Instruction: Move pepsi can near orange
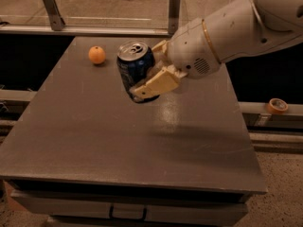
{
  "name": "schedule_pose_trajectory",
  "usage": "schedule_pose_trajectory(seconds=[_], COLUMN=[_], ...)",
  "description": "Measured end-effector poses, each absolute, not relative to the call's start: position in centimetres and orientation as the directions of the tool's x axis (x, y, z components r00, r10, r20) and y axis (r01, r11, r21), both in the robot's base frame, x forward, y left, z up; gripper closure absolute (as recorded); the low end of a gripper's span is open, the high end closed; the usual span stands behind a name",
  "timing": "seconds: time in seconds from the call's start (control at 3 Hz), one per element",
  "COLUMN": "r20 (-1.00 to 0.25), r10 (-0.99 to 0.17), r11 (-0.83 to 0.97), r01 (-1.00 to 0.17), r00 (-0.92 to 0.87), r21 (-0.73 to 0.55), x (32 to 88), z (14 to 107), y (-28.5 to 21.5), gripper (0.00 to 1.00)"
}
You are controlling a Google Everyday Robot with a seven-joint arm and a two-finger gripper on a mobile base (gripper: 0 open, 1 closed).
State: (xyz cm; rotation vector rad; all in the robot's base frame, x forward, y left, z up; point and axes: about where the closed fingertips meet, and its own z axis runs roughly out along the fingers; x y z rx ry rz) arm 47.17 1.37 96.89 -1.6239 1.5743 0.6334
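The pepsi can (pixel 135 70) is dark blue with a silver top. It is held tilted, lifted above the grey table (pixel 94 126). My gripper (pixel 150 69) is shut on the can, with cream fingers (pixel 156 84) clasped around its right side. The white arm reaches in from the upper right. The orange (pixel 96 55) is a small round fruit on the table at the far left. It lies a short way to the left of the can. The red-orange soda can is hidden behind my arm.
A glass railing with metal posts (pixel 174 11) runs behind the table's far edge. A roll of tape (pixel 277 106) lies on a ledge to the right. The table's front edge overhangs a drawer handle (pixel 127 213).
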Motion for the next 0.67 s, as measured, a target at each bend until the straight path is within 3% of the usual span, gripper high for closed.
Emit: schedule_pose_trajectory(seconds=[0.33, 0.67], r20=[-0.795, -0.800], r10=[-0.596, -0.588], r11=[0.061, 0.132], r01=[-0.981, -0.963], r00=[0.113, 0.116], r21=[-0.185, -0.237], x=[47.1, 49.4], z=[96.9, 97.1], y=[1.5, -2.8], gripper=[1.00, 1.00])
